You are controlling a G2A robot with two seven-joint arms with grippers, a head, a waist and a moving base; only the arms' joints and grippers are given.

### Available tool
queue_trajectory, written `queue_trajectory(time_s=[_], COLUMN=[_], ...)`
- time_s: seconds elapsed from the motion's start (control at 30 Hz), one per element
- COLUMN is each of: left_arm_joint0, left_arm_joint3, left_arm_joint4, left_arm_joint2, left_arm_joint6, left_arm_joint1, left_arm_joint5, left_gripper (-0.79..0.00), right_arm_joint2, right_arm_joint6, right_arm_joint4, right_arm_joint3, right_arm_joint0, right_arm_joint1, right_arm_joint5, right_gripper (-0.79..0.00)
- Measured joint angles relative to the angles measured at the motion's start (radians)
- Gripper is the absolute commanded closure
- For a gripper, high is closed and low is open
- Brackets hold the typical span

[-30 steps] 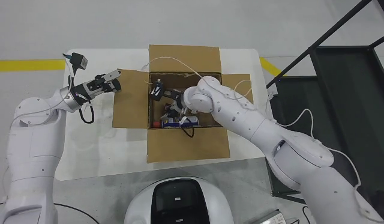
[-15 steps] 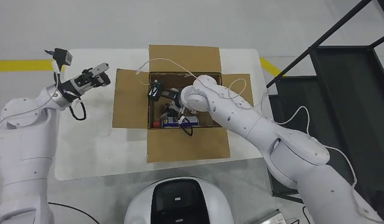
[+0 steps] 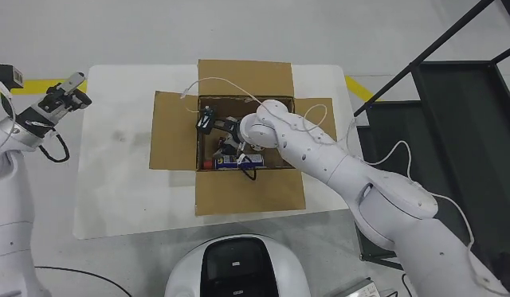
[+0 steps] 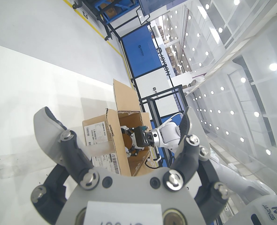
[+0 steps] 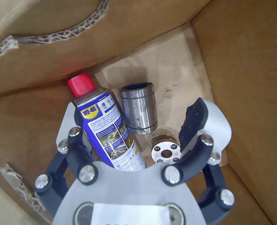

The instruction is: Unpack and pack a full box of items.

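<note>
Down inside the cardboard box (image 3: 245, 98), the spray can (image 5: 105, 122) lies flat along the near wall, red cap toward the robot's left, with a steel linear bearing (image 5: 138, 107) parallel beside it. The right end effector (image 5: 133, 108) hangs spread wide over both, gripping nothing. Beyond, at the worktop's (image 3: 119, 177) left edge, the left end effector (image 4: 116, 115) is spread and empty.

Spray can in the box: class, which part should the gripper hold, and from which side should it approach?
Probably the blue body at mid-length, from above through the open top. The can lies flat on the box floor, round sides exposed; a steel cylinder close alongside leaves one finger little room.
</note>
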Motion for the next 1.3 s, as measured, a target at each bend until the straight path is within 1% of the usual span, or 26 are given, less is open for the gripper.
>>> queue_trajectory(time_s=[0.2, 0.33, 0.37, 0.4, 0.43, 0.47, 0.53, 0.57, 0.67, 0.73, 0.77, 0.8, 0.83, 0.97, 1.07, 1.1, 1.13, 1.2, 1.3], left_arm_joint0=[0.0, 0.0, 0.0, 0.0, 0.0, 0.0, 0.0, 0.0, 0.0, 0.0, 0.0, 0.0, 0.0, 0.0, 0.0, 0.0, 0.0, 0.0, 0.0], left_arm_joint3=[0.0, 0.0, 0.0, 0.0, 0.0, 0.0, 0.0, 0.0, 0.0, 0.0, 0.0, 0.0, 0.0, 0.0, 0.0, 0.0, 0.0, 0.0, 0.0], left_arm_joint4=[0.0, 0.0, 0.0, 0.0, 0.0, 0.0, 0.0, 0.0, 0.0, 0.0, 0.0, 0.0, 0.0, 0.0, 0.0, 0.0, 0.0, 0.0, 0.0], left_arm_joint2=[0.001, 0.001, 0.001, 0.001, 0.001, 0.001, 0.001, 0.001, 0.001, 0.001, 0.001, 0.001, 0.001, 0.001, 0.001, 0.001, 0.001, 0.001, 0.001], left_arm_joint6=[-0.001, -0.001, -0.001, -0.001, -0.001, -0.001, -0.001, -0.001, -0.001, -0.001, -0.001, -0.001, -0.001, -0.001, -0.001, -0.001, -0.001, -0.001, -0.001], left_arm_joint1=[0.0, 0.0, 0.0, 0.0, 0.0, 0.0, 0.0, 0.0, 0.0, 0.0, 0.0, 0.0, 0.0, 0.0, 0.0, 0.0, 0.0, 0.0, 0.0], left_arm_joint5=[0.0, 0.0, 0.0, 0.0, 0.0, 0.0, 0.0, 0.0, 0.0, 0.0, 0.0, 0.0, 0.0, 0.0, 0.0, 0.0, 0.0, 0.0, 0.0], left_gripper=[-0.785, -0.785, -0.785, -0.785, -0.785, -0.785, -0.785, -0.785, -0.785, -0.785, -0.785, -0.785, -0.785, -0.785, -0.785, -0.785, -0.785, -0.785, -0.785], right_arm_joint2=[0.009, 0.017, 0.018, 0.018, 0.018, 0.018, 0.017, 0.014, 0.006, 0.0, -0.003, -0.005, -0.006, -0.012, -0.016, -0.016, -0.014, 0.002, 0.028], right_arm_joint6=[-0.018, -0.009, -0.006, -0.005, -0.005, -0.005, -0.005, -0.003, 0.0, -0.003, -0.006, -0.008, -0.01, -0.02, -0.026, -0.027, -0.029, -0.05, -0.063], right_arm_joint4=[-0.014, -0.031, -0.037, -0.039, -0.041, -0.044, -0.047, -0.048, -0.051, -0.054, -0.055, -0.056, -0.057, -0.057, -0.059, -0.06, -0.059, -0.042, -0.039], right_arm_joint3=[0.004, 0.015, 0.02, 0.024, 0.028, 0.034, 0.044, 0.051, 0.075, 0.094, 0.11, 0.121, 0.133, 0.182, 0.212, 0.22, 0.225, 0.234, 0.231], right_arm_joint0=[-0.014, -0.014, -0.014, -0.013, -0.013, -0.012, -0.01, -0.008, -0.002, 0.001, 0.002, 0.004, 0.006, 0.014, 0.022, 0.025, 0.03, 0.042, 0.054], right_arm_joint1=[0.002, 0.001, -0.001, -0.002, -0.005, -0.008, -0.014, -0.018, -0.034, -0.044, -0.051, -0.056, -0.061, -0.084, -0.099, -0.104, -0.107, -0.11, -0.1], right_arm_joint5=[-0.015, -0.03, -0.036, -0.04, -0.044, -0.049, -0.057, -0.064, -0.08, -0.083, -0.083, -0.083, -0.084, -0.092, -0.101, -0.103, -0.106, -0.123, -0.143], right_gripper=[-0.785, -0.785, -0.748, -0.68, -0.646, -0.628, -0.616, -0.631, -0.576, -0.579, -0.594, -0.625, -0.699, -0.702, -0.68, -0.699, -0.782, -0.785, -0.785])
